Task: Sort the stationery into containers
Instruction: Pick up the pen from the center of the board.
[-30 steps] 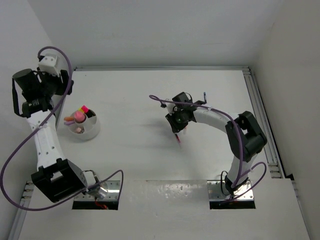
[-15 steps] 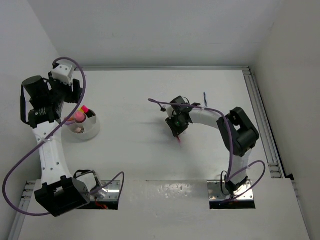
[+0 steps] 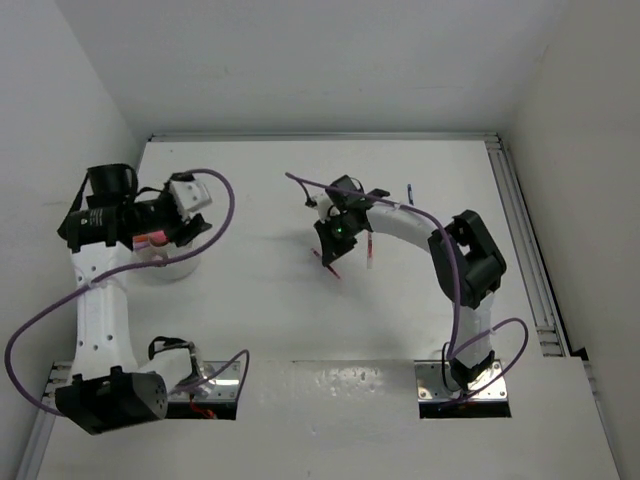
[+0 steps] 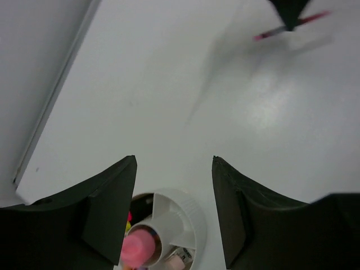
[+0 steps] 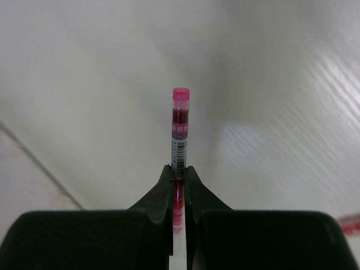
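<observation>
We see the flat white table [image 3: 260, 320] from overhead, where the left gripper [image 4: 174, 163] hangs over the round, shallow, pale grey-white dish [image 4: 195, 216], jaws apart and holding nothing. Only the left wrist view looks into the dish's divided wells, at a stubby pink highlighter [image 4: 138, 247]. Near the table's middle, the right gripper [image 5: 178, 174] is clamped on a thin red pen with a glossy pink cap [image 5: 180, 126]. The pen's barcode label shows only in the right wrist view.

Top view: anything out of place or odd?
Nothing spilled or damaged. A pinkish pen and a blue pen lie loose, far from the dish. The right end effector holds a third pen.
</observation>
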### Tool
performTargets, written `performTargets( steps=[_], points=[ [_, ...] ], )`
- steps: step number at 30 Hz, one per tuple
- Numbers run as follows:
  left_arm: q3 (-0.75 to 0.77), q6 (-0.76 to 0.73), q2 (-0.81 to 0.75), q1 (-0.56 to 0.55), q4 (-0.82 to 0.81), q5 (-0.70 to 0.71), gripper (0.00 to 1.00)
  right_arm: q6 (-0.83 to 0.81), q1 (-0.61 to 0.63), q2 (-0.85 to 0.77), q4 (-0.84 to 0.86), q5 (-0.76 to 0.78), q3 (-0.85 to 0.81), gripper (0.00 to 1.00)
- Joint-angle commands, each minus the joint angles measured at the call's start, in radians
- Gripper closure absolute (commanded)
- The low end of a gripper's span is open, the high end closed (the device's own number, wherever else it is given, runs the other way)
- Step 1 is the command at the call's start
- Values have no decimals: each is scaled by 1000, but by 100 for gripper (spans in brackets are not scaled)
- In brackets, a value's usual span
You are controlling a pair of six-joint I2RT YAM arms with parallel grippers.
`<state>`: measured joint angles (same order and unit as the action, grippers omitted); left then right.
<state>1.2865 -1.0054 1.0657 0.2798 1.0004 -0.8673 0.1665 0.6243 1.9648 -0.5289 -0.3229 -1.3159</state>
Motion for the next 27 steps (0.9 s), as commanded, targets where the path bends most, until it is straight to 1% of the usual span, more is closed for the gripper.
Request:
performTargets(
  steps=[1, 2, 3, 4, 5, 6, 7, 8, 9, 10, 11, 12, 14, 15, 17, 19, 21, 23, 27],
  points=[
    [65, -337, 39, -132, 263, -61, 38, 166, -8, -11, -7, -227, -152, 100],
    [73, -355, 62, -161, 282, -55, 39, 209, -21, -7, 9, -323, -163, 100],
    [76, -366, 72, -195, 290, -53, 40, 253, -29, -4, 30, -368, -167, 100],
    [76, -369, 86, -261, 290, -61, 41, 339, -32, -1, 82, -411, -164, 100],
    [74, -369, 91, -301, 284, -64, 41, 385, -41, 2, 114, -489, -160, 100],
    [70, -361, 97, -341, 256, -67, 41, 427, -43, 3, 144, -527, -155, 100],
    [70, -343, 115, -416, 241, -64, 41, 523, -44, 3, 226, -559, -131, 100],
    [70, -341, 123, -453, 233, -62, 41, 574, -46, 3, 275, -621, -115, 100],
    [74, -343, 135, -528, 222, -55, 41, 675, -44, 6, 371, -649, -100, 100],
    [82, -349, 164, -562, 222, -35, 41, 729, -44, 9, 426, -678, -64, 100],
    [91, -361, 180, -595, 227, -24, 41, 784, -43, 9, 493, -740, -45, 100],
    [114, -393, 198, -655, 256, -10, 41, 871, -43, 16, 612, -766, -14, 100],
    [137, -397, 256, -706, 280, 33, 41, 956, -44, 20, 694, -815, 7, 100],
    [158, -397, 284, -740, 288, 40, 43, 973, -43, 20, 734, -826, 18, 100],
    [162, -388, 296, -769, 279, 53, 44, 1033, -46, 11, 814, -857, 32, 100],
    [136, -366, 284, -787, 244, 57, 45, 1080, -46, 6, 875, -872, 58, 100],
    [110, -331, 267, -832, 186, 83, 47, 1130, -46, 5, 938, -886, 70, 100],
    [85, -315, 263, -870, 164, 100, 48, 1156, -48, 0, 980, -893, 75, 100],
    [56, -282, 260, -904, 109, 131, 47, 1154, -41, -7, 980, -900, 70, 100]
  ],
)
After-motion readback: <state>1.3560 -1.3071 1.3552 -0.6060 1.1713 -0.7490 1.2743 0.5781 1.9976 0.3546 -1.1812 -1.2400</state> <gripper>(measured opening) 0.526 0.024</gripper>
